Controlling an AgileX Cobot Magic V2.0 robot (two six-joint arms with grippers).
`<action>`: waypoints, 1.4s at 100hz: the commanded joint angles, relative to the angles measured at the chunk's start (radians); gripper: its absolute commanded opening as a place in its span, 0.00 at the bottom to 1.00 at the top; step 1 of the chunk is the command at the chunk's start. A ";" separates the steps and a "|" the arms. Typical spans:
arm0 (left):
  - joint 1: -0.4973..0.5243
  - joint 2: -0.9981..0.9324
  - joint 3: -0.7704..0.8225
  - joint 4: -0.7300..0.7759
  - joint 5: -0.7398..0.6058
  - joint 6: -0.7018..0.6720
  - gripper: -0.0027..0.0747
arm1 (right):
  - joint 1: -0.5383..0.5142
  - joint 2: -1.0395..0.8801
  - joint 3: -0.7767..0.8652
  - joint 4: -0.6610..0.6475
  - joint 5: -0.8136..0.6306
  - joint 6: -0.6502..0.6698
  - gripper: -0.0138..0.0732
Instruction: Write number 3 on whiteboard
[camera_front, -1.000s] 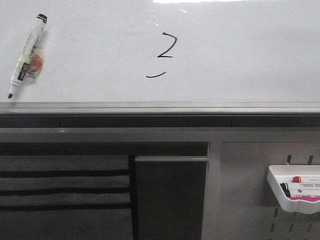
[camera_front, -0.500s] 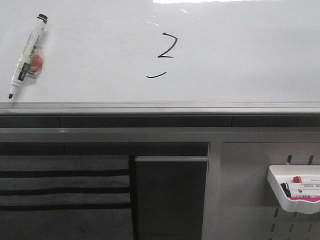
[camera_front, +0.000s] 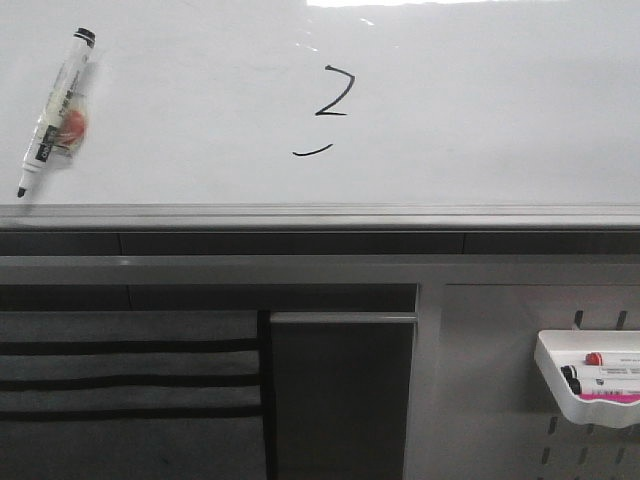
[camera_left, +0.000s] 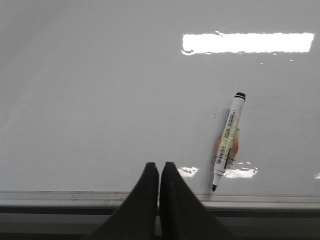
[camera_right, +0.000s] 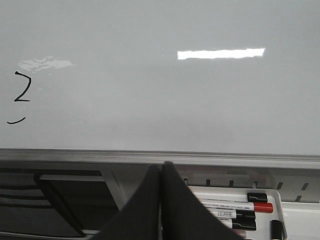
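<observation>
The whiteboard (camera_front: 480, 110) fills the upper front view, with a grey rail (camera_front: 320, 215) along its lower edge. The number 2 (camera_front: 333, 94) is thin black strokes: a zigzag with a separate short dash (camera_front: 312, 151) beneath. It also shows in the right wrist view (camera_right: 22, 88). A white marker with a black tip (camera_front: 56, 108) is stuck to the board at the left, tip down; it also shows in the left wrist view (camera_left: 228, 140). My left gripper (camera_left: 159, 167) is shut and empty, beside the marker, apart from it. My right gripper (camera_right: 161, 167) is shut and empty, below the board's rail.
A white tray (camera_front: 590, 385) with several markers hangs on a slotted pegboard panel (camera_front: 500, 400) at the lower right; it also shows in the right wrist view (camera_right: 295, 212). Dark shelving (camera_front: 130, 390) lies under the rail at the left.
</observation>
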 joint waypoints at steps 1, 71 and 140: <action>0.003 -0.028 0.006 -0.009 -0.069 -0.012 0.01 | -0.007 0.000 -0.027 -0.014 -0.074 -0.005 0.08; 0.003 -0.028 0.006 -0.009 -0.069 -0.012 0.01 | -0.124 -0.507 0.624 0.020 -0.586 0.003 0.08; 0.003 -0.028 0.006 -0.009 -0.069 -0.012 0.01 | -0.126 -0.509 0.622 0.020 -0.590 0.003 0.08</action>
